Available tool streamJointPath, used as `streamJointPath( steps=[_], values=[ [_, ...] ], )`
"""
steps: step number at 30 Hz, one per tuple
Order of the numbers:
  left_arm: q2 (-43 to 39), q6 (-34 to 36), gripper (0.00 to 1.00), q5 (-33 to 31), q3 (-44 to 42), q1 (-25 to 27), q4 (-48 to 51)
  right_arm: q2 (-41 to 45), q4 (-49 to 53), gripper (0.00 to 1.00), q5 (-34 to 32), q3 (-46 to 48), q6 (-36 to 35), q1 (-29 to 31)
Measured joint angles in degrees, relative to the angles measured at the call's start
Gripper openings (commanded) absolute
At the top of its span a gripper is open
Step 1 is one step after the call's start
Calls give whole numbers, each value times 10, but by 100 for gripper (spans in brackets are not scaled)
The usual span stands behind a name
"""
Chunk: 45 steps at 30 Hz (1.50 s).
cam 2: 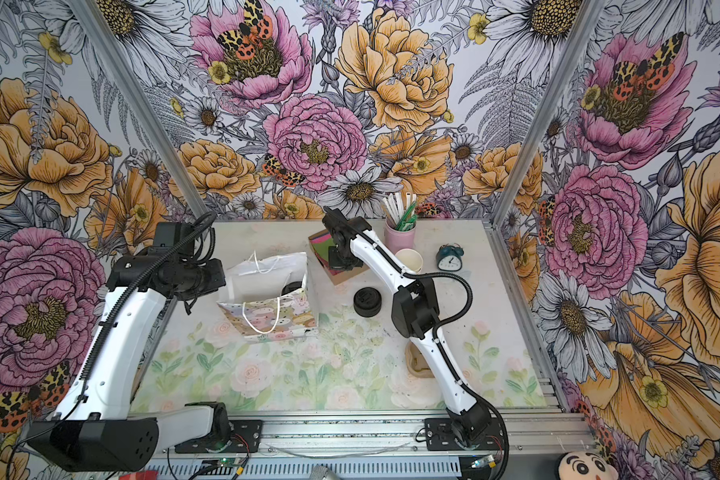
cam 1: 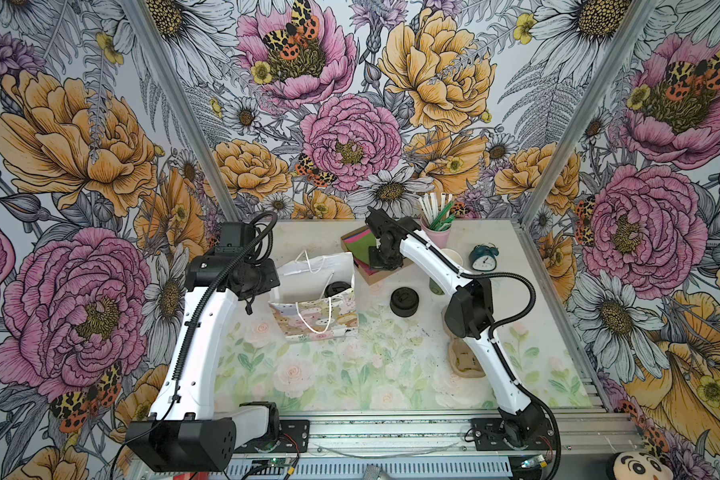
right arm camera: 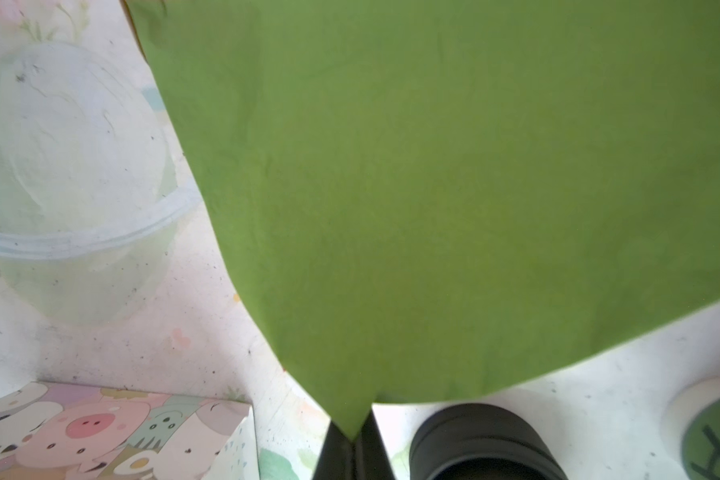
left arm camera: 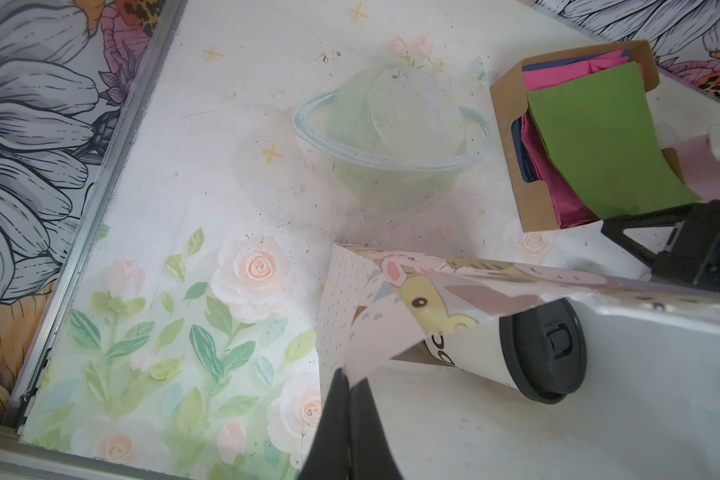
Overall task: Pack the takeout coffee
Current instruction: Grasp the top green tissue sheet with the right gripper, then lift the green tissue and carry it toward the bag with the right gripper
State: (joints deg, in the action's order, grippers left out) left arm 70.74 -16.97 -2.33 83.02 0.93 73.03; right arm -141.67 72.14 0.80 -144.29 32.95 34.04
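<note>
1. The takeout coffee [left arm camera: 528,353] sits inside the gift bag [cam 1: 300,313], against its right wall.
2. The left tool [left arm camera: 350,376] pinches the bag's rim.
3. The right tool [right arm camera: 352,434] pinches a corner of the green napkin [right arm camera: 433,187].

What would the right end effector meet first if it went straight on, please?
The right end effector, shut on the green sheet, would likely meet the cardboard box beneath it; depth unclear.
</note>
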Motion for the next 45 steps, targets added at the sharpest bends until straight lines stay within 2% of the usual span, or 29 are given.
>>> streamJointPath(
  steps=[13, 29, 45],
  values=[
    [3, 0, 0, 4, 0, 0, -5, 135, 3, 0, -23, 42, -41, -2],
    [13, 0, 0, 7, 0, 0, -16, 155, 4, 0, -38, -78, -87, 1],
    [25, 0, 0, 17, 0, 20, -34, 258, 4, 0, -11, -117, -106, 44]
  ],
)
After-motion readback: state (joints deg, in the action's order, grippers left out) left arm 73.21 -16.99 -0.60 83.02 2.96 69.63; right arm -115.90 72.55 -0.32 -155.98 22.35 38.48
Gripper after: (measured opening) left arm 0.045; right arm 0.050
